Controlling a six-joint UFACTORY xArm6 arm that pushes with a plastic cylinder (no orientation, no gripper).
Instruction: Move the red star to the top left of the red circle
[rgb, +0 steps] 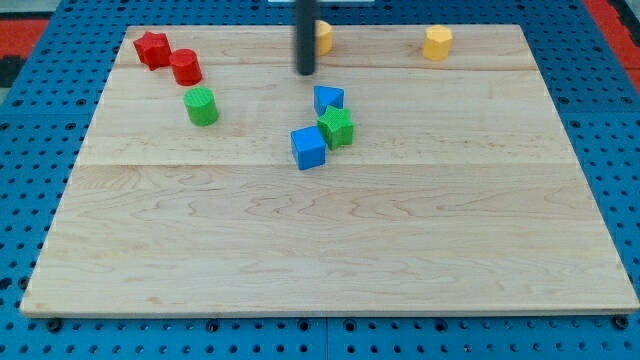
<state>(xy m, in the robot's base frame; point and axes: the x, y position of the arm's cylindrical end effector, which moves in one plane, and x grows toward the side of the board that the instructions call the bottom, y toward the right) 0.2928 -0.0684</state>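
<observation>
At the view's top left, red star (152, 48) touches red circle (186, 67); my tip (305, 72), well apart, touches nothing.

We saw a pale wooden board (330, 250) lying on a blue perforated surface (40, 330), evenly lit, with a red patch (612, 14) at the view's top right.

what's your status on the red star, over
My tip up top, right of the reds. Red star already touching red circle, at its top left. Nothing between.
</observation>
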